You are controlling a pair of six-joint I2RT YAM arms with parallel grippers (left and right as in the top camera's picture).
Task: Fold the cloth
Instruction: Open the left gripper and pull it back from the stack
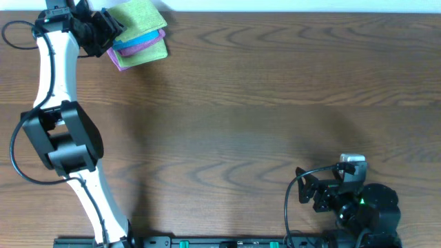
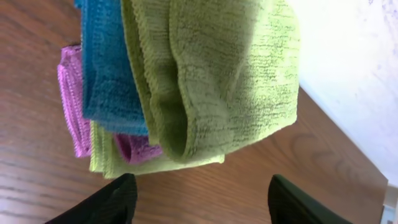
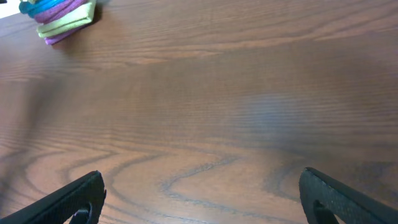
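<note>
I see the cloth [image 1: 141, 17] lying folded on top of a small stack at the far left corner of the table [image 1: 275, 103]. It rests on a blue cloth [image 1: 138, 43], which sits above a pink-purple cloth [image 1: 141, 58].

In the left wrist view the cloth [image 2: 230, 74] fills the upper middle of the frame, its rounded fold edge facing the camera and its upper part cut off by the frame. A second lime-green layer [image 2: 124, 165] peeks out at the bottom of the stack, and I cannot tell whether it belongs to the same cloth.

The left end effector [image 2: 202, 202] is released, its fingers [image 2: 106, 202] spread wide above the stack. From overhead, the left end effector [image 1: 109, 31] partly hides the stack's left edge.

The right end effector [image 3: 202, 199] is released too, over bare table near the right corner. From its camera the stack is small, far off and clipped at the top.
</note>
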